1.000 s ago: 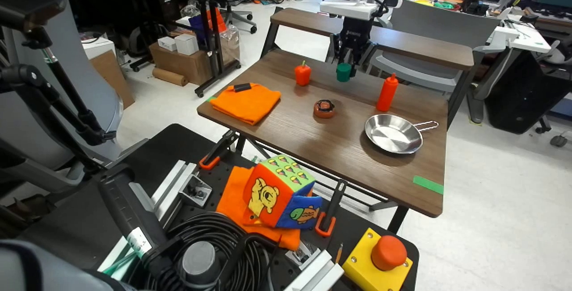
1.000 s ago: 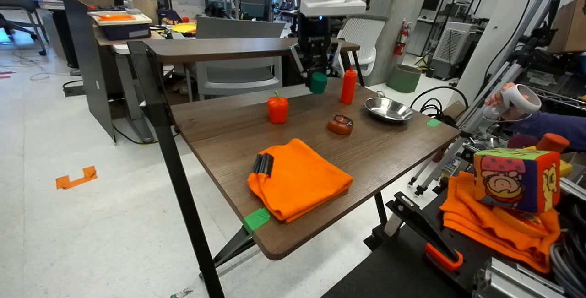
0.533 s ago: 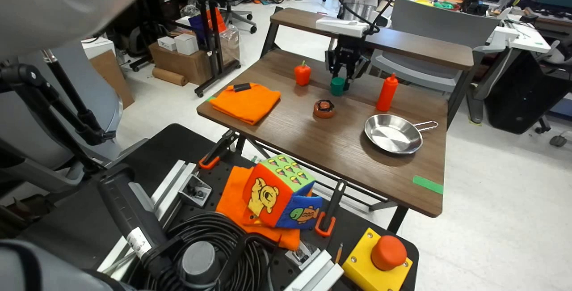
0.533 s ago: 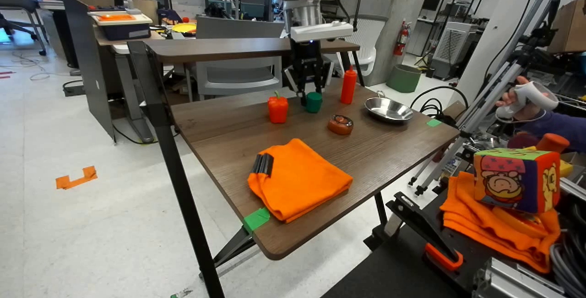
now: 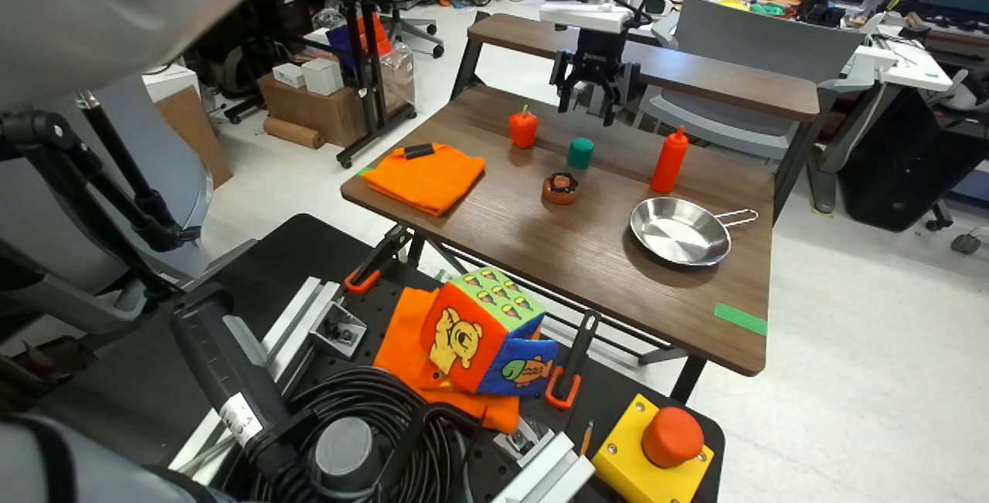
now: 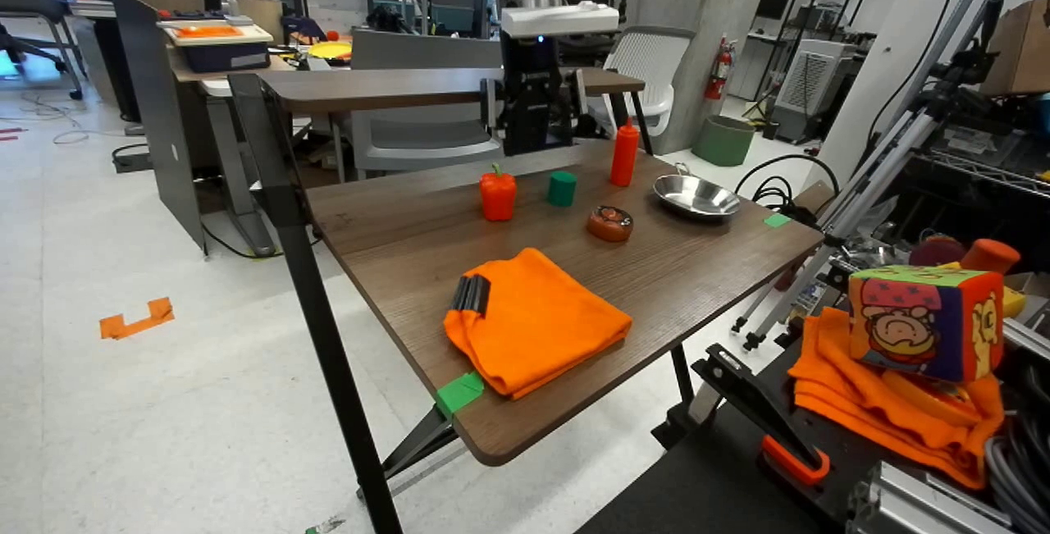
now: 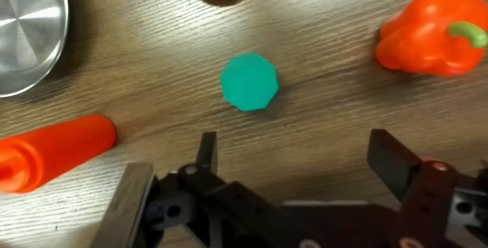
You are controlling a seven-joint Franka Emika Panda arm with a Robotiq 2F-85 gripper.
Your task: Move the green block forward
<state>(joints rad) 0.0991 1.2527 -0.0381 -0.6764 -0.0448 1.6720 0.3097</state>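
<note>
Checked first the small dark green, stubby, roughly cylindrical block [image 5: 580, 153]: standing upright on the brown wood-grain tabletop [image 5: 510, 219], between the glossy orange-red bell pepper [image 5: 523, 129] and the upright red squeeze bottle [image 5: 670, 161]. Near, but not touching, the squat, dark-topped orange-brown round piece [image 5: 561, 188]. Well apart from the shiny steel round pan [image 5: 681, 232]. Compared with 1.0 s ago: then held up off the tabletop; at 0.5 s ago, brought down low; now let go. Read the black end effector [image 7: 292, 143] as spread wide and gripping nothing, raised clear of the block in both exterior views. See 2 dark fingers [image 7: 207, 152] well apart in the wrist view, with bare tabletop between and the block in plain sight beyond. Judge from this a completed release, hence a placing probably finished. Cannot tell the intended direction of "forward" from these views, so cannot vouch for enough travel. Would guess at little left beyond backing away. If shifting again, would watch for bumping the round piece, given so small a gap.
</note>
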